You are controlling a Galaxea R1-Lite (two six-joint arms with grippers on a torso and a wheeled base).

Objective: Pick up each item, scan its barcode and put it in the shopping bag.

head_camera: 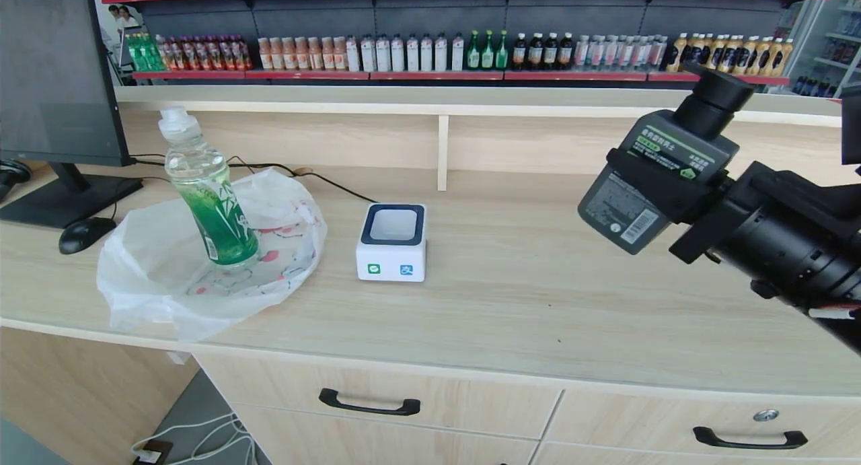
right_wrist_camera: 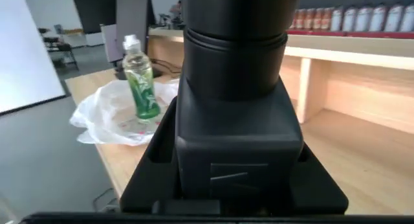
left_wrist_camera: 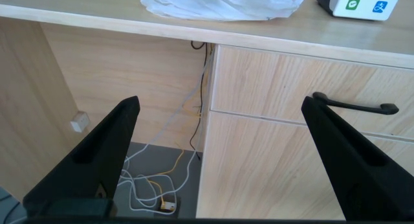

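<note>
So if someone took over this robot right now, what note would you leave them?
Left gripper: open, empty, raised in front of the desk.
Right gripper: shut on the dark grey plastic bottle with a black cap, held in the air to the right of the white box scanner.
Done: the clear bottle with a green label stands in the white plastic shopping bag.
Left: scan the dark bottle, then bag it.

Looks down on the scanner (head_camera: 391, 241) from the head, across at it from the left wrist; shares the shopping bag (head_camera: 148, 276) beside it in all three.
</note>
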